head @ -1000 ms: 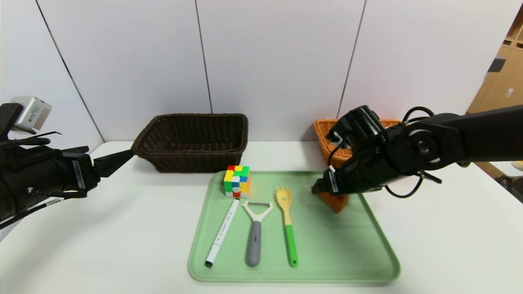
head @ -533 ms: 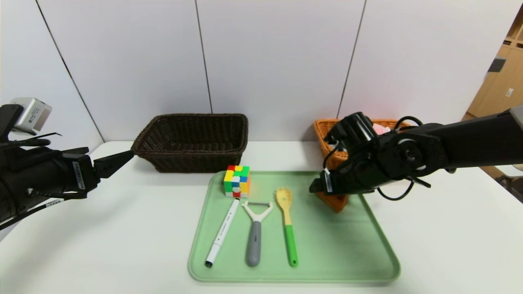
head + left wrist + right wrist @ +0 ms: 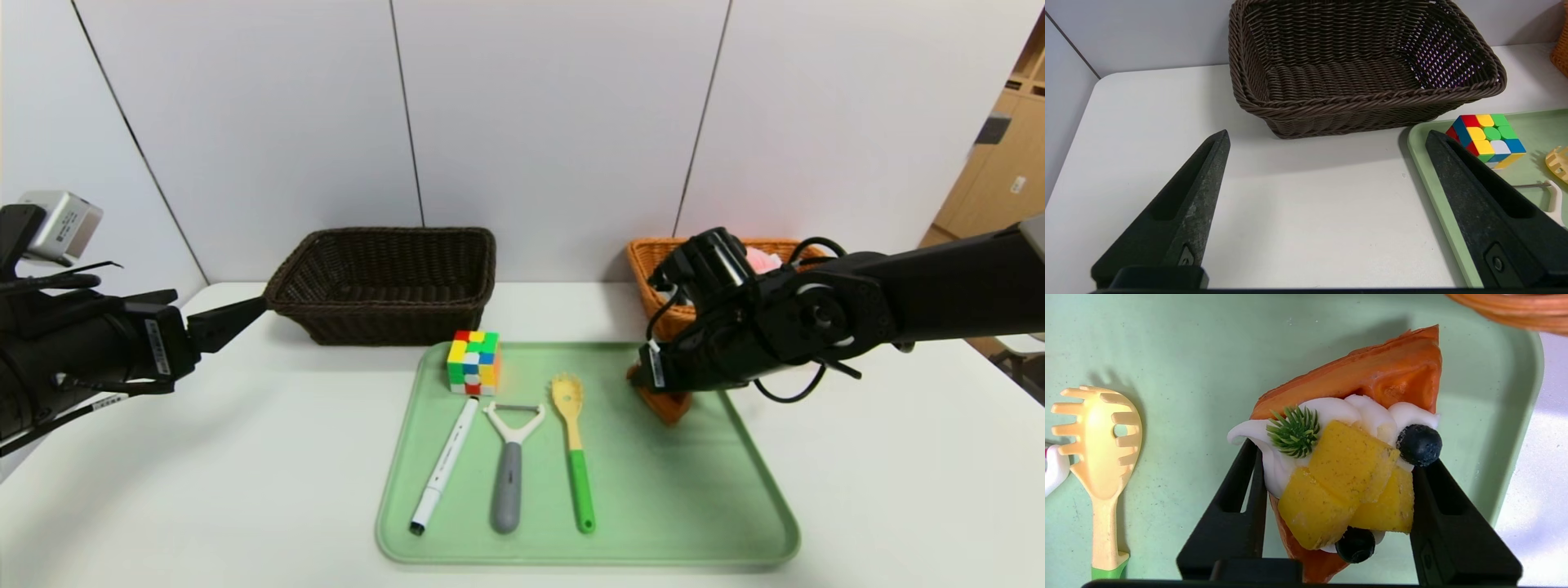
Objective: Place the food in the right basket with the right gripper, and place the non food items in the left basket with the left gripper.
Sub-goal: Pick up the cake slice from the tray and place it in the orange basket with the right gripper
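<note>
White wall panels are backing a white worktop (image 3: 245, 457) carrying a pale green tray (image 3: 694, 498). Reaching low across the tray's far right corner, the right gripper (image 3: 1337, 473) is straddling the small brown toy cake slice with white cream and yellow fruit (image 3: 1355, 457), its fingers pressing against the cream on both sides; the arm is hiding most of the slice from the head camera. Behind the arm, the orange-tan woven wicker basket (image 3: 653, 265) is showing only partly. The left gripper (image 3: 1327, 196) is hovering wide open, holding nothing, beside the dark brown woven wicker basket (image 3: 1363, 102).
</note>
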Controlling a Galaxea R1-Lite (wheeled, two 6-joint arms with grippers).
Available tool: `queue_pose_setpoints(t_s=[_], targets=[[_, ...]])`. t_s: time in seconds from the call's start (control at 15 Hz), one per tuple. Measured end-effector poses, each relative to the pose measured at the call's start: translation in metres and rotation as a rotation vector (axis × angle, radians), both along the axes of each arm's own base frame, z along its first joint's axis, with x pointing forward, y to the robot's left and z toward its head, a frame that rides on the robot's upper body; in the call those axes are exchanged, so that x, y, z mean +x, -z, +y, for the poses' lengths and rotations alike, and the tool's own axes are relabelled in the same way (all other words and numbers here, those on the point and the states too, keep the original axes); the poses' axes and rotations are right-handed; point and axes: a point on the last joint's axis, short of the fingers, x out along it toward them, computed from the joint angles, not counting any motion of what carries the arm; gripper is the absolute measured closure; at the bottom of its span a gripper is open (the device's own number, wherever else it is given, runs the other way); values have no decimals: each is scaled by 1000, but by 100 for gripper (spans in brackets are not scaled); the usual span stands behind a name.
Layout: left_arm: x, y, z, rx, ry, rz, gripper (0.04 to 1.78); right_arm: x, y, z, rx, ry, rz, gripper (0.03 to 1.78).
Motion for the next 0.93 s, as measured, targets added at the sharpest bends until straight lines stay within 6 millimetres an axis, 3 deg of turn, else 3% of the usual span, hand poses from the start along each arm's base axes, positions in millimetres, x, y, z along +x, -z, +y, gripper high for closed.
queue_pose_setpoints(t_s=[0.33,0.47,0.67,0.93], targets=[[0,1,0,0,1,3,13,-15,-16,2,17,-29,-43,95],[0,1,0,0,0,5,13,-28,-36,5,46,-63,-110,95],[1,1,0,1,1,5,13,-38,-75,8,119,-133,-357,95],[2,2,0,0,0,8,13,-24,-107,-16,92,-101,-604,95]])
